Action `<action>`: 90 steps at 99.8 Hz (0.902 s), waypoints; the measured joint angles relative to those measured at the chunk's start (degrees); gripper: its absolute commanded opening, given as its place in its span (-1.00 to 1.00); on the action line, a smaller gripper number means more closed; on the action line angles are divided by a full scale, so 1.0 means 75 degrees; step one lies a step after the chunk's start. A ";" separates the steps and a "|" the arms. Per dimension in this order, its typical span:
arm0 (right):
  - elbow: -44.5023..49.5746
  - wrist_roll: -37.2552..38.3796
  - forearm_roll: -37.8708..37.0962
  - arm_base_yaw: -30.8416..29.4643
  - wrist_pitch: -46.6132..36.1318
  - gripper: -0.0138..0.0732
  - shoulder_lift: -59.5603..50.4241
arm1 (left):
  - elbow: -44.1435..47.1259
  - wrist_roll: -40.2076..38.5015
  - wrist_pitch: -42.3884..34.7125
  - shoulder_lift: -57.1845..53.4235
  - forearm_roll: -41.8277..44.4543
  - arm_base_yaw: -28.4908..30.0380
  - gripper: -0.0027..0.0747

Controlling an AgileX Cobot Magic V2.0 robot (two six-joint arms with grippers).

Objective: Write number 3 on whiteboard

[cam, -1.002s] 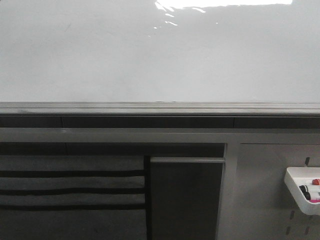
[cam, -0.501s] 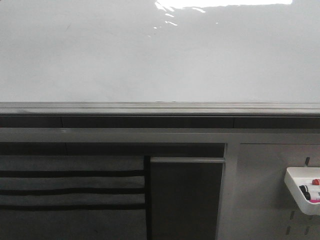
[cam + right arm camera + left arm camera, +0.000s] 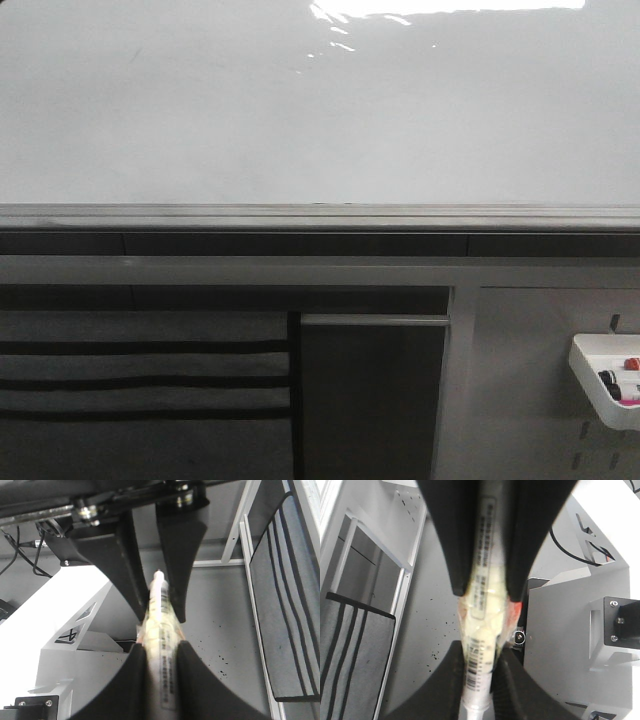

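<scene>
Nothing has shifted in the front view since the earlier frames: the whiteboard (image 3: 300, 110) fills the upper part, glossy and blank, with glare near its top edge and no stroke of the number 3 visible on it. Its grey metal ledge (image 3: 320, 216) runs along the lower edge. Below the ledge, toward the right, a grey pegboard panel (image 3: 530, 380) carries a white tray (image 3: 588, 385) holding markers (image 3: 620, 382) with dark and red caps. Below the ledge on the left hangs a grey striped cloth (image 3: 140, 385), beside a dark panel (image 3: 370, 400). Neither arm appears in this view.

In the left wrist view, the left gripper (image 3: 482, 615) has its black fingers (image 3: 447, 540) drawn in narrow against a pale marker (image 3: 482, 615) wrapped in yellowish tape, its printed barrel running lengthwise between them. In the right wrist view, the right gripper (image 3: 159, 611) likewise has its fingers (image 3: 175, 550) pressed close around a tape-wrapped marker (image 3: 160, 630), whose white end (image 3: 158, 575) pokes out between them. Both cameras look down on a speckled grey floor (image 3: 437, 630) and the white frame (image 3: 75, 615) of the rig.
</scene>
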 measured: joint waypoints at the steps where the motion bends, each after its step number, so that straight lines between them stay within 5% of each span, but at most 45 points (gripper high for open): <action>1: 0.0000 0.0000 0.0000 0.0000 0.0000 -0.72 0.0000 | 0.0000 0.0015 -0.0013 0.0000 0.0000 0.0000 -0.98; 70: -0.0005 -0.0006 -0.0215 -0.0077 -0.0090 -0.72 0.0000 | 0.0000 0.0029 0.0179 0.0014 0.0000 0.0000 -0.97; 80: -0.0005 -0.0006 -0.0234 -0.0077 -0.0119 -0.72 0.0000 | 0.0000 0.0029 0.0150 0.0014 0.0036 0.0000 -0.78; 90: -0.0005 -0.0006 -0.0264 -0.0077 -0.0165 -0.72 0.0000 | 0.0000 0.0029 0.0079 0.0014 0.0104 -0.0007 -0.34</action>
